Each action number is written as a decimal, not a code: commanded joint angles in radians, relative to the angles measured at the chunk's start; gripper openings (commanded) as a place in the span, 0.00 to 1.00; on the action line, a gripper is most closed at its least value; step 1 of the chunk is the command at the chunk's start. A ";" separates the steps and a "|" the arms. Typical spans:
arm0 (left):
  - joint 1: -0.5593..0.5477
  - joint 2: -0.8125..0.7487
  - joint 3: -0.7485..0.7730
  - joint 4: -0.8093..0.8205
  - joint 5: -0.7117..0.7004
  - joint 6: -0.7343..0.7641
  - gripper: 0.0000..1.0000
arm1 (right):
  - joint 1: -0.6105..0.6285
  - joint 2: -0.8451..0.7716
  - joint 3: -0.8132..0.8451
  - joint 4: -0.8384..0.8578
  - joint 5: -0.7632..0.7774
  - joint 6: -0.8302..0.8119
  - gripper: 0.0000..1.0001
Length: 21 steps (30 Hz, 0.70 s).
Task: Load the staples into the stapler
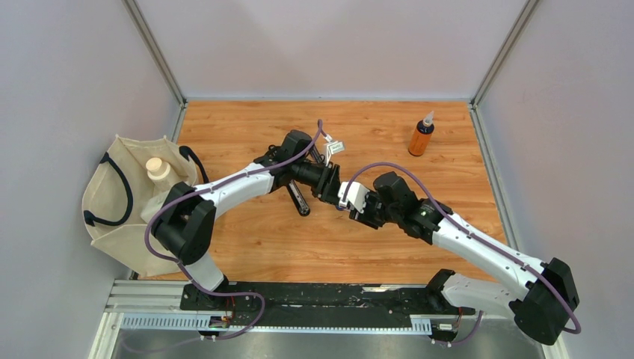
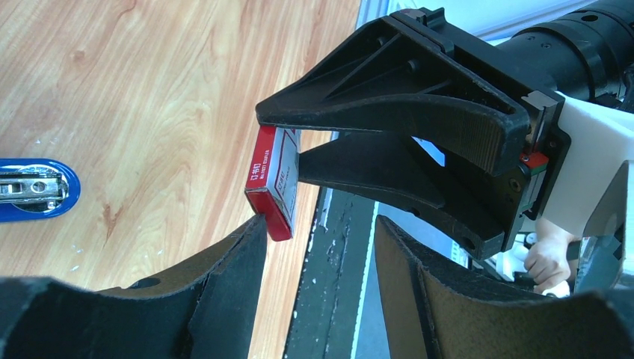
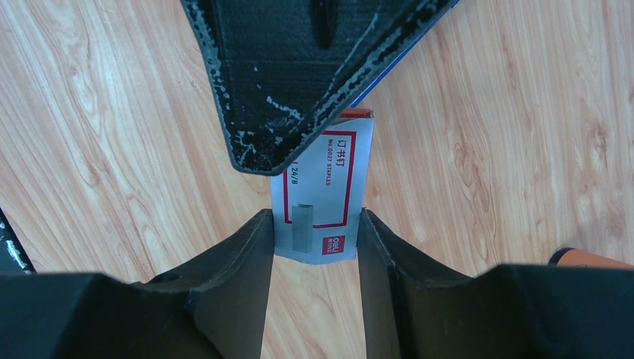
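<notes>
- Both arms are stretched in toward the middle of the table (image 1: 247,247), the left one coming across from the left and the right one from the right. Their wrists meet nose to nose there.
- Right gripper (image 3: 315,217) has the box (image 3: 323,168) pinched by its two narrow sides. The fingers are hard against the cardboard and the label faces the right wrist cam.
- Left gripper (image 2: 320,228) is standing open, with a wide gap between the fingers and nothing in that gap. One fingertip sits right at the box's lower red corner. Touching or a hair off, I can't tell.
- In the right wrist cam, one left finger lies across the top part of the label and hides it.
- The left wrist cam gives me the box edge-on instead: red end and side, tilted, sticking out past the right fingertips, up off the wood.
- I can't pick the box out in the top cam. The two wrists crowd that spot, so it's no use for judging the grip.
- Stapler (image 2: 30,187) shows best in the left wrist cam: blue end with a metal bit, lying on the wood off to one side of the box.
- Top cam gives me the far stuff: an orange bottle (image 1: 421,137) upright near the back right, and a cloth bag (image 1: 119,217) at the left edge with a pale cap (image 1: 157,166) poking out.
</notes>
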 commanded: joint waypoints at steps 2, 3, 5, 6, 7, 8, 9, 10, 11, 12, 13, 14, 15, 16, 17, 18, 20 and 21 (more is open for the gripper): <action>-0.037 0.014 0.026 0.025 0.028 -0.005 0.63 | 0.014 -0.005 0.016 0.074 0.001 0.001 0.44; -0.037 0.016 0.026 0.025 0.028 -0.004 0.63 | 0.016 -0.008 0.018 0.072 0.002 0.003 0.43; -0.037 0.019 0.023 0.025 0.025 -0.002 0.63 | 0.016 -0.014 0.016 0.077 0.004 0.004 0.43; -0.037 0.021 0.023 0.023 0.022 -0.001 0.63 | 0.016 -0.016 0.016 0.075 0.007 0.006 0.42; -0.037 0.022 0.023 0.023 0.022 -0.001 0.63 | 0.016 -0.019 0.016 0.078 0.004 0.006 0.42; -0.037 0.024 0.024 0.022 0.022 -0.001 0.63 | 0.016 -0.019 0.015 0.078 0.004 0.007 0.42; -0.037 0.024 0.026 0.019 0.022 -0.001 0.63 | 0.016 -0.019 0.015 0.078 0.005 0.006 0.42; -0.037 0.024 0.033 0.013 0.022 0.002 0.63 | 0.016 -0.019 0.013 0.077 0.007 0.006 0.42; -0.037 0.024 0.038 0.002 0.019 0.008 0.63 | 0.016 -0.016 0.012 0.078 0.010 0.004 0.42; -0.037 0.021 0.044 -0.009 0.019 0.022 0.63 | 0.016 -0.015 0.010 0.080 0.011 0.003 0.42; -0.035 0.017 0.047 -0.017 0.018 0.028 0.63 | 0.016 -0.015 0.009 0.078 0.013 0.001 0.42; -0.035 0.013 0.052 -0.023 0.016 0.030 0.63 | 0.014 -0.015 0.007 0.080 0.016 0.000 0.42; -0.032 0.008 0.052 -0.024 0.016 0.031 0.63 | 0.016 -0.018 0.004 0.080 0.019 -0.002 0.42; -0.027 0.002 0.052 -0.026 0.016 0.031 0.63 | 0.016 -0.019 0.002 0.082 0.022 -0.003 0.42; -0.023 -0.005 0.052 -0.024 0.016 0.031 0.63 | 0.017 -0.022 0.001 0.082 0.025 -0.005 0.42; -0.015 -0.013 0.050 -0.024 0.016 0.031 0.63 | 0.014 -0.024 -0.002 0.083 0.028 -0.006 0.42; -0.003 -0.027 0.043 -0.009 0.021 0.021 0.63 | 0.016 -0.025 -0.004 0.085 0.034 -0.008 0.42; 0.002 -0.035 0.037 0.000 0.024 0.010 0.63 | 0.016 -0.027 -0.004 0.088 0.036 -0.008 0.42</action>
